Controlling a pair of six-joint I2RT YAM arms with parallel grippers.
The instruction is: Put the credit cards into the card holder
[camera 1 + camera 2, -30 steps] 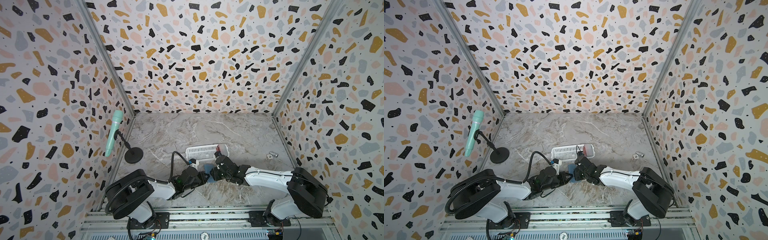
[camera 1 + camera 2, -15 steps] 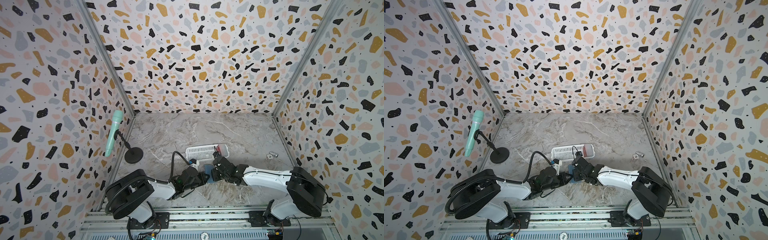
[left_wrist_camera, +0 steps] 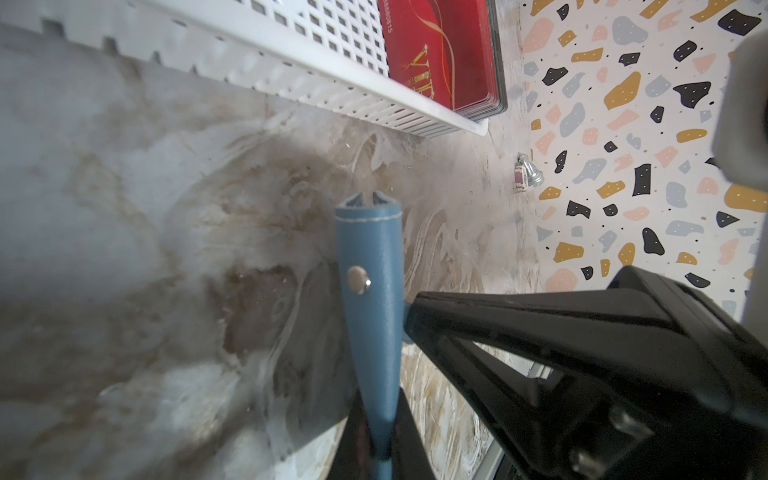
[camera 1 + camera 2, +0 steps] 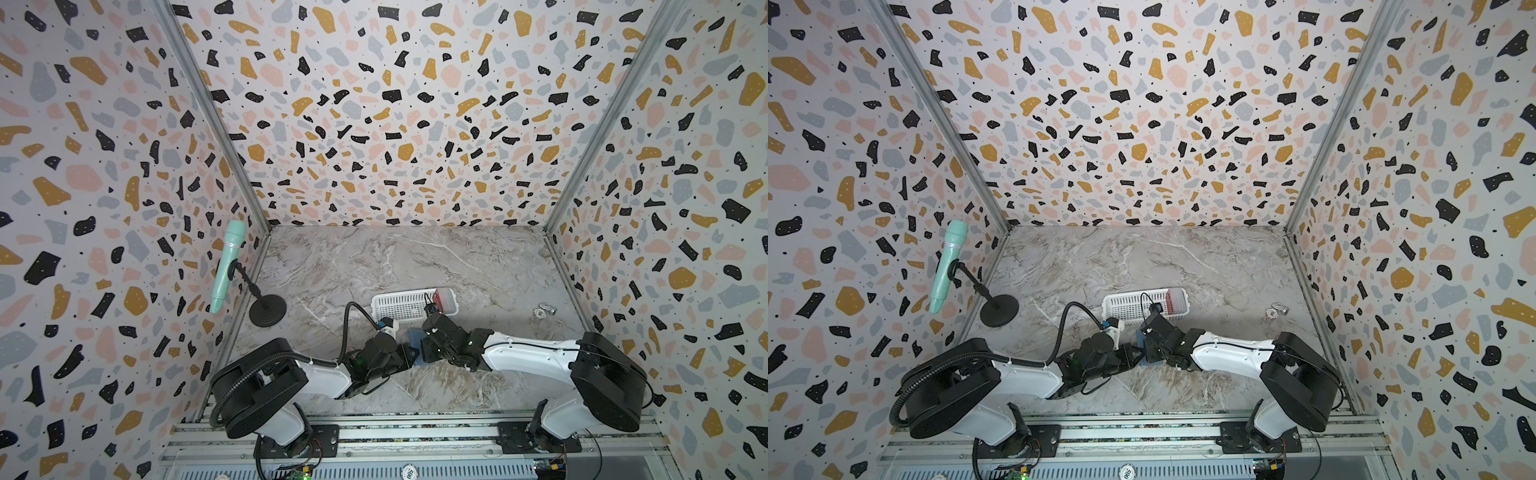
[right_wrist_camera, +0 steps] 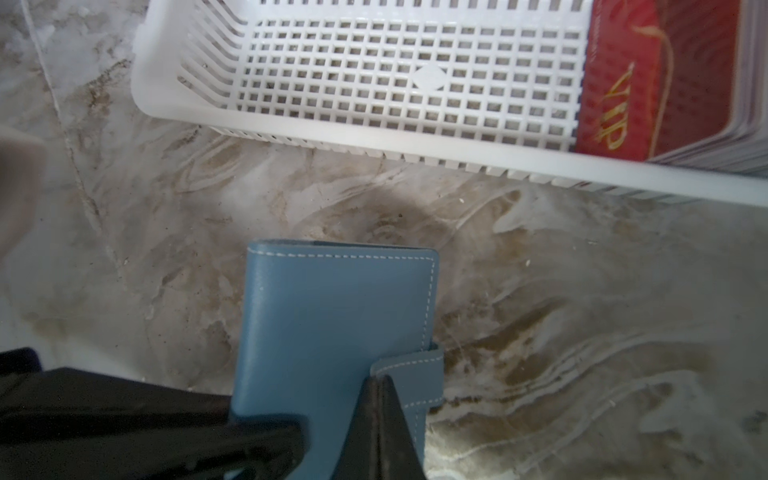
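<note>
Right wrist view: the right gripper is seen shut, its tips set on the end of the stitched snap tab; whether the tab is pinched cannot be told. The left gripper is clamped on an edge of the smooth blue-grey leather-like card holder, held folded just beside the long wall of the white perforated plastic basket, apart from it. Glossy red plastic credit cards with gold "VIP" lettering are stacked at one end of the basket. In both top views the card holder is largely hidden by the grippers. A small metallic object lies beyond the basket's card end, and a teal microphone well past the other.
</note>
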